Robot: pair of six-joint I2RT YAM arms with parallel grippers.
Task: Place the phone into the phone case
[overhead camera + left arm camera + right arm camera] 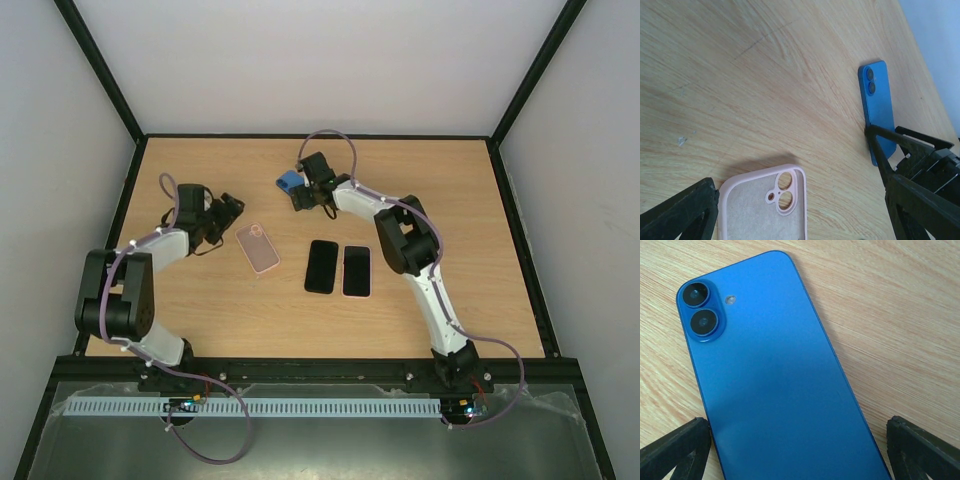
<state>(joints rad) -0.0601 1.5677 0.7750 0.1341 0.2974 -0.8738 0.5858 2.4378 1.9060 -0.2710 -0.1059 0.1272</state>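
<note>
The right gripper (797,430) has its fingers spread wide, one on each side of the blue phone (775,370). The phone lies flat on its face with its blue back upward. In the right wrist view the finger at 8 o'clock sits right against the phone's long edge, while the finger at 4 o'clock stands clear of it with bare wood between. Whether the near finger actually presses the edge, I cannot tell. The phone's two lenses (697,310) sit in its 10 o'clock corner in that view.

From above, this phone lies toward 12 o'clock on the wooden table (450,200), a little left of the middle. The pink case (750,215) lies at about 7 o'clock from it, near but apart. The case is open side up, so its pale inner lining and lens cut-outs show.

The left gripper (800,200) is also spread and holds nothing. It is at about 10 o'clock from the case in the top view, and the case's lens end lies between its fingers in the left wrist view.

At about 5 o'clock from the blue phone two more handsets lie side by side, just beside each other. These are a black phone (321,266) and, at its 3 o'clock, a pink-rimmed phone (357,271) with a dark face.
</note>
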